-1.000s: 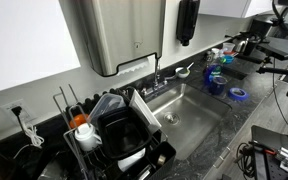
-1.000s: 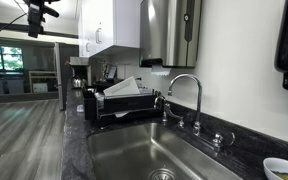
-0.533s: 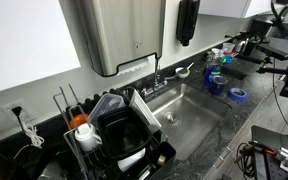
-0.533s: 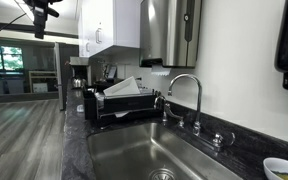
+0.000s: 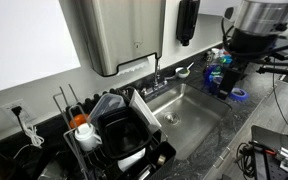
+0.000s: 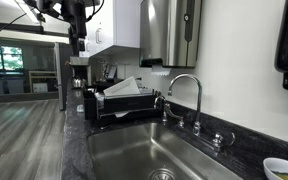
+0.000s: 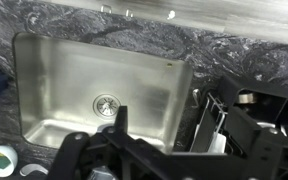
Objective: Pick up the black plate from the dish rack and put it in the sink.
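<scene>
The black plate [image 5: 119,131] lies glossy in the dish rack [image 5: 96,148] at the counter's left end, next to the sink [image 5: 191,112]. The rack [image 6: 124,106] and sink [image 6: 134,150] also show in the other exterior view. My gripper [image 7: 172,125] is open and empty, high above the counter. In the wrist view it looks down on the sink [image 7: 74,70] with the rack [image 7: 246,120] to the right; I cannot make out the black plate there. In an exterior view the gripper [image 6: 77,48] hangs above and beyond the rack.
A white flat plate [image 5: 144,112] leans at the rack's sink side, with a clear container [image 5: 106,103], a white mug and an orange object [image 5: 81,125] behind. A chrome faucet [image 6: 187,92] stands at the sink's back. Blue items [image 5: 238,94] sit past the sink. A steel dispenser [image 5: 119,35] hangs on the wall.
The arm has swung in from the edge of both exterior views and now stands over the sink, closer to the rack. Nothing on the counter has moved.
</scene>
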Controlling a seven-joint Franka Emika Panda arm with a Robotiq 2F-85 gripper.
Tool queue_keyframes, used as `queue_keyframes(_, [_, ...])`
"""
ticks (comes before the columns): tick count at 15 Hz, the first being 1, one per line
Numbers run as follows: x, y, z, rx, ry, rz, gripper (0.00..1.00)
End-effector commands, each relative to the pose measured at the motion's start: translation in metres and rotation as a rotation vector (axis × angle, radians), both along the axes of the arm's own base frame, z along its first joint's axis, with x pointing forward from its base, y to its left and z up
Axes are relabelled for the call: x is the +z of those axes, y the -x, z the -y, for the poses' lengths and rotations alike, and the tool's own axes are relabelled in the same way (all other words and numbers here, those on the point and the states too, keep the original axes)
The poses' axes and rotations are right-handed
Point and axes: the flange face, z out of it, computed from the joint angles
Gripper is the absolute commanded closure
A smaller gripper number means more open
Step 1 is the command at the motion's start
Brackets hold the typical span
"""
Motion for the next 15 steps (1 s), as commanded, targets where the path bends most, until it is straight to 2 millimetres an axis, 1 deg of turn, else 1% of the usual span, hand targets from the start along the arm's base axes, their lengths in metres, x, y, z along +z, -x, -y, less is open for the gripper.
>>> queue_keyframes(1, [-0.019, -0.051, -0.008, 0.007, -0.035, 0.013, 0.0])
queue_keyframes(4, [-0.03, -0.084, -0.014, -0.048, -0.087, 0.019, 0.0])
queue_keyframes(6, [-0.032, -0.102, -0.024, -0.102, -0.141, 0.001, 0.0])
queue_keyframes(9, [-0.029, -0.121, -0.048, -0.169, -0.209, -0.012, 0.0])
queue_keyframes(12, [-0.032, -0.139, -0.07, -0.246, -0.235, 0.001, 0.0])
queue_keyframes(14, [-0.041, -0.152, -0.077, -0.313, -0.251, -0.003, 0.0])
queue_keyframes(15, [-0.049, -0.159, -0.08, -0.35, -0.256, -0.015, 0.0])
